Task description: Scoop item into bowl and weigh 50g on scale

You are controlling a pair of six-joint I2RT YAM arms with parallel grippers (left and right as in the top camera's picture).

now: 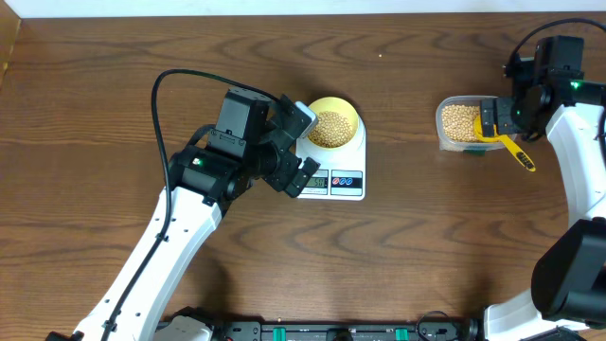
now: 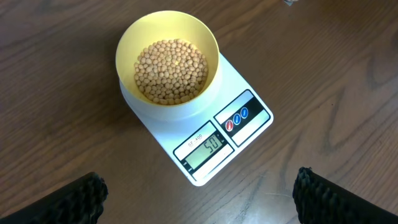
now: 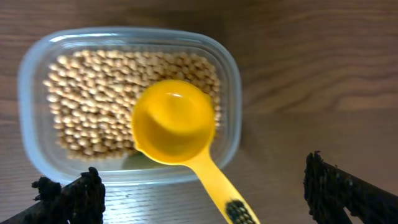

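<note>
The pale yellow bowl [image 1: 332, 124] holds tan beans [image 2: 170, 70] and stands on the white scale [image 1: 343, 184]. In the left wrist view the bowl [image 2: 168, 31] sits on the scale [image 2: 239, 81], whose display [image 2: 206, 147] reads 50. My left gripper [image 2: 199, 199] is open and empty, hovering just to the left of the scale. My right gripper [image 3: 205, 196] is open above the clear tub [image 3: 127, 37] of beans [image 3: 93, 93]. The yellow scoop [image 3: 177, 124] lies empty in the tub, its handle sticking out between my fingers, untouched.
The clear tub [image 1: 460, 123] with the scoop [image 1: 516, 152] stands at the right of the brown wooden table [image 1: 417, 246]. The left arm's black cable [image 1: 170, 80] loops above the table.
</note>
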